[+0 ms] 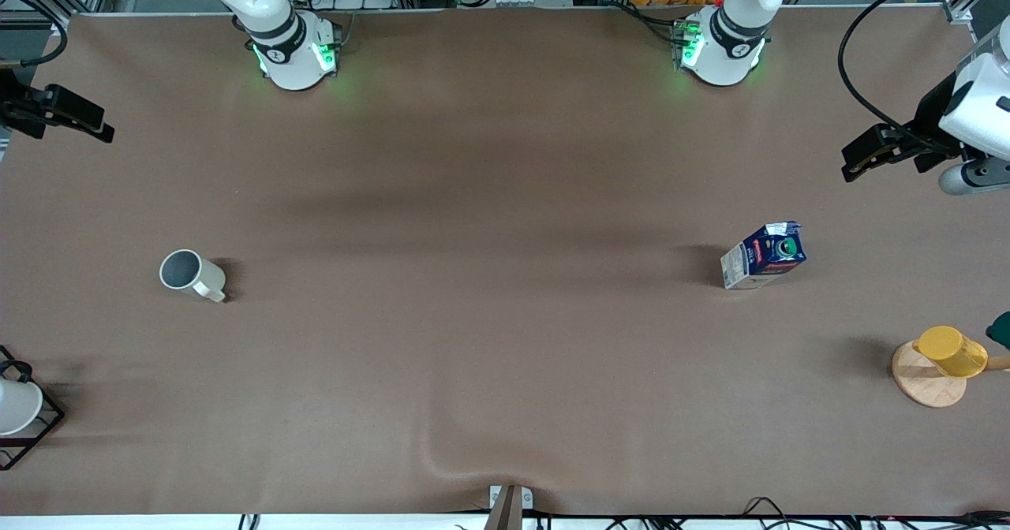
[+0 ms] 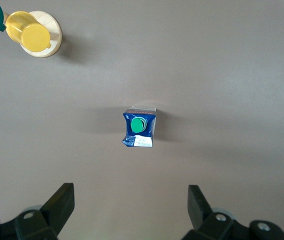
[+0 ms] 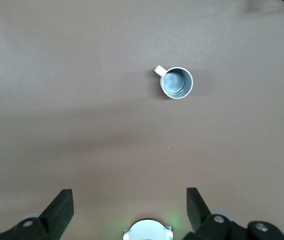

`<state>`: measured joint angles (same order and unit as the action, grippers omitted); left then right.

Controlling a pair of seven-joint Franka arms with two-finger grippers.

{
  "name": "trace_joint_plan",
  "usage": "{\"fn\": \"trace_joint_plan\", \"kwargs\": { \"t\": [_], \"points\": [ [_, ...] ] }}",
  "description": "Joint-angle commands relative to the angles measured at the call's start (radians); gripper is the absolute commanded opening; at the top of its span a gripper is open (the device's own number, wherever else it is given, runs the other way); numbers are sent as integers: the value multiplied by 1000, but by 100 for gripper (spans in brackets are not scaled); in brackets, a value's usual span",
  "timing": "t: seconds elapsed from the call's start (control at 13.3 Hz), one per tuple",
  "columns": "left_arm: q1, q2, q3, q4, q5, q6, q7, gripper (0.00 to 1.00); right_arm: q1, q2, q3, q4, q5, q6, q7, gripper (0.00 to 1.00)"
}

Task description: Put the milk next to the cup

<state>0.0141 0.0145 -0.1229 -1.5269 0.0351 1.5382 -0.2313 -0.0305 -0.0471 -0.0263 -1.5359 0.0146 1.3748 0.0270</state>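
I see my left hand [image 2: 127,207] wide open and empty, up over the desk [image 1: 505,199] with the milk [image 2: 139,127] below it. My right hand [image 3: 127,207] gapes empty above the cup [image 3: 176,82].

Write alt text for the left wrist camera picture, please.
The milk carton stands upright on the brown table, seen from above, green cap up. The left gripper hangs above the table, open and empty. A yellow cup hangs on a wooden stand.

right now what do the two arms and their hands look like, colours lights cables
Both arms are glossy white with black joint bands and green lights glowing at their bases. The left hand and right hand are black, with dark angular fingers. A black cable loops down to the left arm's wrist; its wrist housing is white with a grey cylinder.
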Motion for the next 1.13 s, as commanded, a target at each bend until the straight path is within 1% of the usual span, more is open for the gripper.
{"fn": "trace_joint_plan", "kwargs": {
  "t": [0.0, 0.45, 0.83, 1.06],
  "points": [
    [7, -1, 2, 7, -23, 3, 26, 100, 6, -11, 5, 0, -21, 0, 4, 100],
    [9, 2, 3, 7, -21, 3, 24, 100, 4, -10, 3, -1, -21, 0, -1, 100],
    [12, 18, 3, 7, -27, 3, 26, 100, 0, 10, 2, -12, -21, 19, -10, 100],
    [15, 25, 6, 7, -80, 3, 26, 100, -14, 76, -3, -15, -19, 39, -12, 100]
  ]
}}
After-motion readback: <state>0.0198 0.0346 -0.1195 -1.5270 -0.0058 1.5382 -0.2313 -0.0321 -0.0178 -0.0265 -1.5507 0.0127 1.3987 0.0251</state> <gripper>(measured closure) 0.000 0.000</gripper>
